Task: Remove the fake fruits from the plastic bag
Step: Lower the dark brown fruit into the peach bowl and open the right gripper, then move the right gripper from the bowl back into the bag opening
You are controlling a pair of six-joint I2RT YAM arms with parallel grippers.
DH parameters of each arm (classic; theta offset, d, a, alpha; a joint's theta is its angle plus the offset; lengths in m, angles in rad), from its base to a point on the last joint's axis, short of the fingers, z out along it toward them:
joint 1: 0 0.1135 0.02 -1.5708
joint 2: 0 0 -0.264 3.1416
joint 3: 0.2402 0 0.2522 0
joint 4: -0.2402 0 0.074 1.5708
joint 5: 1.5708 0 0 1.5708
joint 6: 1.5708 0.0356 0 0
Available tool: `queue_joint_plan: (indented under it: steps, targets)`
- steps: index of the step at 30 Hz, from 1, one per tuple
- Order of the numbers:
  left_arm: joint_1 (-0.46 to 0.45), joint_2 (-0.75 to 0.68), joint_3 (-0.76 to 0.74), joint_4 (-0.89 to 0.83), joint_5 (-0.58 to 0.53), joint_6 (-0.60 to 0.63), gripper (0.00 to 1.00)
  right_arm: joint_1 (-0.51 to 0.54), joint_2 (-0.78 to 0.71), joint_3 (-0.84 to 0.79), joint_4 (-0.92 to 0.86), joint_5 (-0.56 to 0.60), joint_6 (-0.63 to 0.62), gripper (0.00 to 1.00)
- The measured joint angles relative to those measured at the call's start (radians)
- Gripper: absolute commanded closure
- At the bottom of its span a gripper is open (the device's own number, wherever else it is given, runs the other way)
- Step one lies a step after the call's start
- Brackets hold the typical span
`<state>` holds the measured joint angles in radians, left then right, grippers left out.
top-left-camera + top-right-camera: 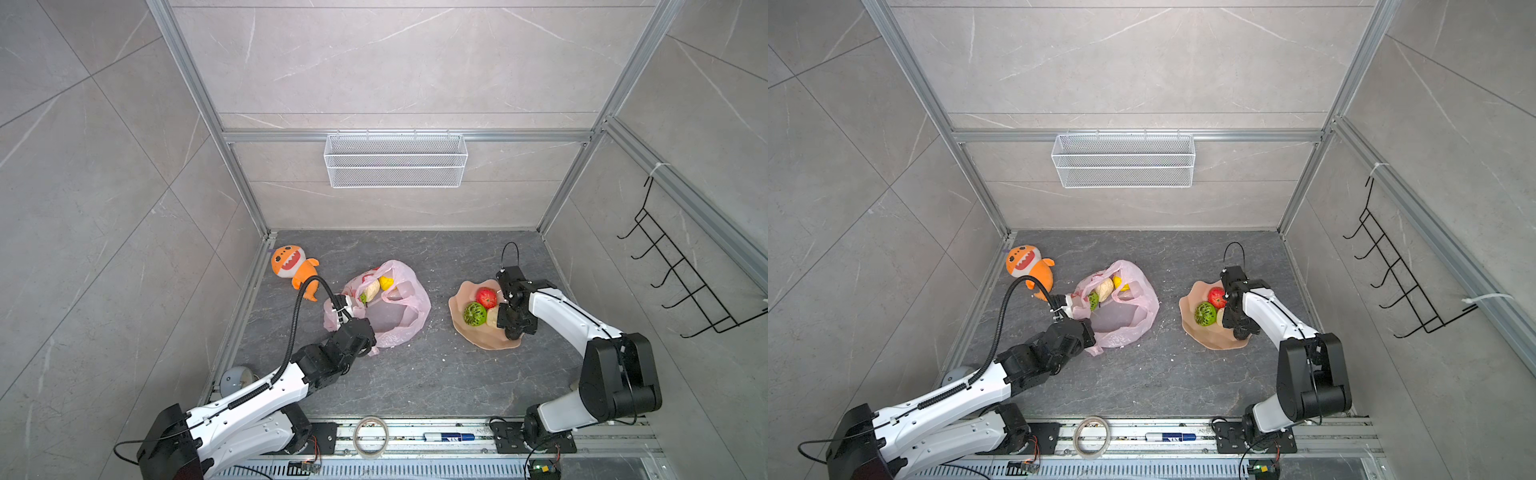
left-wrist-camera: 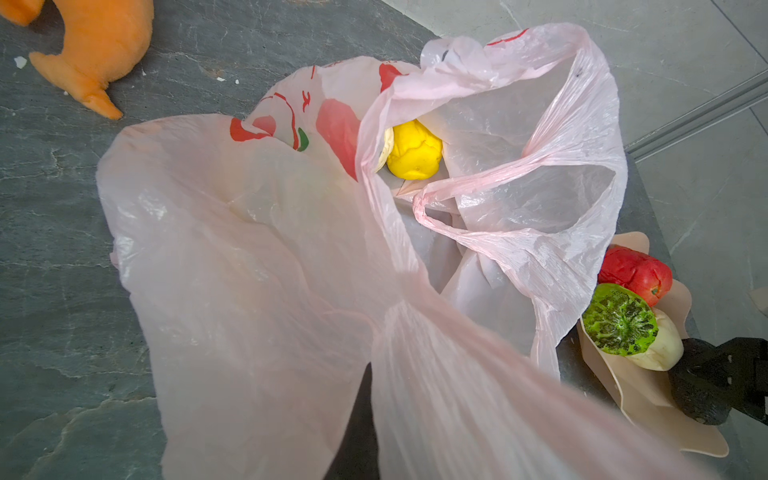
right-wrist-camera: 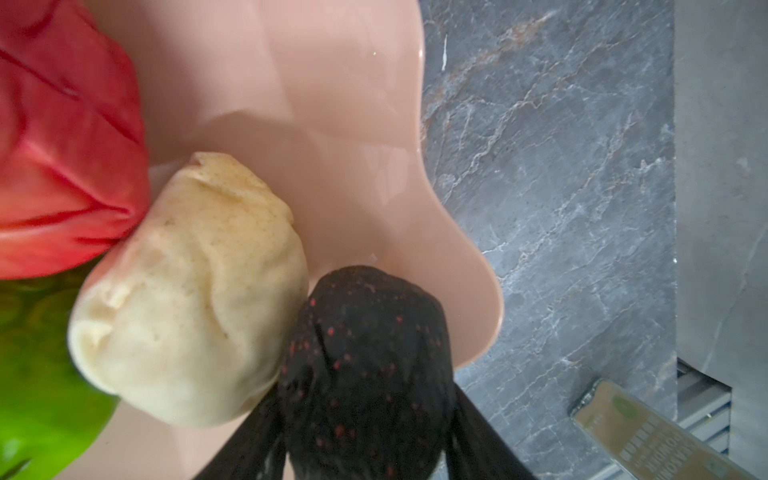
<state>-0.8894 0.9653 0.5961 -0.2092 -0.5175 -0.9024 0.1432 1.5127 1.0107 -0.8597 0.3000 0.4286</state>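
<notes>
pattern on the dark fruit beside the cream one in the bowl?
The dark fruit is black with small red speckles; clearest in the right wrist view.

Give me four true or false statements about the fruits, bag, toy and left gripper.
1. The orange plush shark lies inside the translucent pink plastic bag. False: the shark lies on the floor beside the bag.
2. A red plastic apple sits in the peach scalloped bowl. True.
3. The lumpy yellow lemon is in the bowl. False: the lemon is inside the bag.
4. The left gripper's jaws are shut on the bag. True.
</notes>
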Motion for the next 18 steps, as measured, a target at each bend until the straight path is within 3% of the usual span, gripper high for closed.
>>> queue_joint_plan:
  steps: [7, 13, 18]
  targets:
    - [0.0, -0.013, 0.0, -0.001, -0.001, 0.0, 1.0, 0.0, -0.039, 0.004, -0.021, -0.004, 0.0, 0.37]
    - [0.0, -0.03, 0.0, -0.024, -0.006, -0.001, 1.0, 0.009, -0.176, 0.085, -0.083, -0.074, -0.032, 0.37]
    - [0.0, -0.033, -0.002, -0.053, -0.009, -0.003, 1.0, 0.129, -0.285, 0.204, -0.121, -0.116, -0.064, 0.37]
